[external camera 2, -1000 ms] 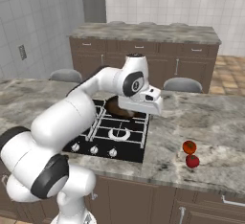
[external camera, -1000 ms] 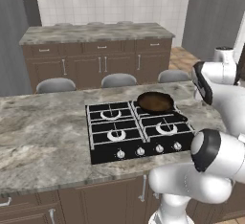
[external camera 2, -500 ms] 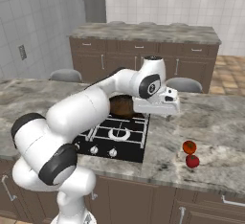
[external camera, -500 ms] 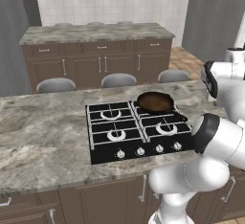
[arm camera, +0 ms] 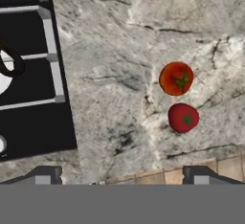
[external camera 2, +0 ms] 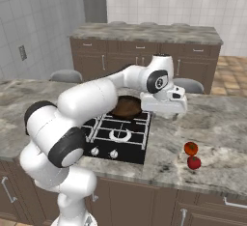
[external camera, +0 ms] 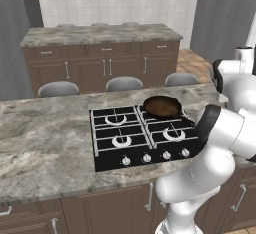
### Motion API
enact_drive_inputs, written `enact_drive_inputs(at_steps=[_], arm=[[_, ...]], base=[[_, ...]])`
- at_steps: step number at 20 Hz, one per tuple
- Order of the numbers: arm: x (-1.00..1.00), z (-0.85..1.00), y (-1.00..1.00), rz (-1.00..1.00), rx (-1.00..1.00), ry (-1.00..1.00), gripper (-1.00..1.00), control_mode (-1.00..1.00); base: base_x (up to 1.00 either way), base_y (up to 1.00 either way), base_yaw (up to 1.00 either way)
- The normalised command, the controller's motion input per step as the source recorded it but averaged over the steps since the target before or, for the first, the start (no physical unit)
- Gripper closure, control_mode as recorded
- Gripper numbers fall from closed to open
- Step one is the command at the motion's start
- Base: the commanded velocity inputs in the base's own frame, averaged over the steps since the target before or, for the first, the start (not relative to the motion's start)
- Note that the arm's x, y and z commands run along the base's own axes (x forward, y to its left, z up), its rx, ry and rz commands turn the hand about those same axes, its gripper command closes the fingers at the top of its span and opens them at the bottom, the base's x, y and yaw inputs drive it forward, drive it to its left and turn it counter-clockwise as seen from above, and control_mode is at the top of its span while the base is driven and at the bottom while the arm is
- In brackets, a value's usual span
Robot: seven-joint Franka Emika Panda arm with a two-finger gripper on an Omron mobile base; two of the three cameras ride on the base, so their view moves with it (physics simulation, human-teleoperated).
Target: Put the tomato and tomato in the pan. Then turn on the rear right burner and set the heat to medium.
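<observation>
Swinging further right over the last second, the arm now carries its gripper [external camera 2: 166,105] past the stove [external camera 2: 118,135] and above bare counter [external camera 2: 222,123], closer to the two tomatoes. Both lie on that stone near its front edge, well right of the cooktop: the orange-red tomato [arm camera: 176,78] just behind the red tomato [arm camera: 183,117], nearly touching. Jaws stand spread and empty, the hand looking down, probably to line up a pick, while the pan [external camera: 162,106] waits empty on the rear right burner.

Pan [external camera 2: 126,108] partly hidden behind arm; stove [arm camera: 28,70] cut off at hand view's left edge.
</observation>
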Motion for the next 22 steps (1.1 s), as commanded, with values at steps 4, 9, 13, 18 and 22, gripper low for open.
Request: enact_drive_inputs(at_steps=[4,9,13,18,22], arm=[[-0.03,-0.49,-0.07,-0.11,0.01,0.08,-1.00,-1.00],[-0.10,-0.45,-0.25,0.00,0.05,0.00,-1.00,-1.00],[0.00,-0.36,-0.28,0.03,0.09,-0.02,-1.00,-1.00],[0.01,-0.29,-0.31,0.10,0.07,-0.07,-1.00,-1.00],[-0.04,-0.30,-0.48,0.13,0.04,-0.05,-1.00,-1.00]], base=[[0.00,0.00,0.00],[0.00,0.00,0.00],[0.00,0.00,0.00],[0.00,0.00,0.00],[0.00,0.00,0.00]])
